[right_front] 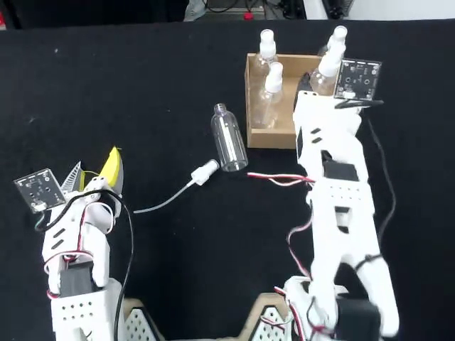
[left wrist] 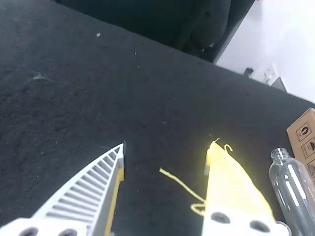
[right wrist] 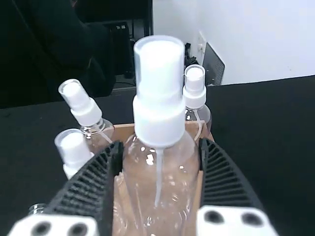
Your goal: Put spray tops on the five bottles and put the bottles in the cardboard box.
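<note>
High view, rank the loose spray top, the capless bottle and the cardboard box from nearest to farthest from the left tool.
1. Loose spray top, lying flat, its tube trailing toward the left tool.
2. Capless bottle, lying on its side just beyond the top.
3. Cardboard box, farthest, behind the bottle.

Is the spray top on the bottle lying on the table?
No, the bottle has a bare neck; the spray top lies beside it.

Small pictograms point(left wrist: 303, 132) — on cardboard box point(left wrist: 309, 118)
</note>
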Motion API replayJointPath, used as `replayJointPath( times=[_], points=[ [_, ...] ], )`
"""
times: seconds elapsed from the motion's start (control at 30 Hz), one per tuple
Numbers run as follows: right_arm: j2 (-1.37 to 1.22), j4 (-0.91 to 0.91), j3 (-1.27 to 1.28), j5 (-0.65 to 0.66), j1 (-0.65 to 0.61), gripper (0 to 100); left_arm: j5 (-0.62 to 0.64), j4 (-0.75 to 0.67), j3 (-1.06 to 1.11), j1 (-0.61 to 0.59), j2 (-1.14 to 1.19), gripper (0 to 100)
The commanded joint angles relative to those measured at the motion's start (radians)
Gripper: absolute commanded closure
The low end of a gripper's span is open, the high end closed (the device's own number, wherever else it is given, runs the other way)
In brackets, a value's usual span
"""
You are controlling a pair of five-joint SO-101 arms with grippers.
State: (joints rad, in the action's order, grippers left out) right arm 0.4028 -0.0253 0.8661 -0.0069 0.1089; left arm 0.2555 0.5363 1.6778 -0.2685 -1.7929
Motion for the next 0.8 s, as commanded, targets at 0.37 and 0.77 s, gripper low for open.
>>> replayJointPath(
  times=[0.37, 0.77],
  points=[
    [-0.22, -0.226, -0.133, 0.005, 0.046, 85.8, -0.017, 0.0, 0.024, 0.012, 0.006, 74],
    [-0.496, -0.222, -0.334, 0.003, 0.055, 85.8, -0.017, 0.002, 0.024, 0.012, 0.006, 74]
  ],
)
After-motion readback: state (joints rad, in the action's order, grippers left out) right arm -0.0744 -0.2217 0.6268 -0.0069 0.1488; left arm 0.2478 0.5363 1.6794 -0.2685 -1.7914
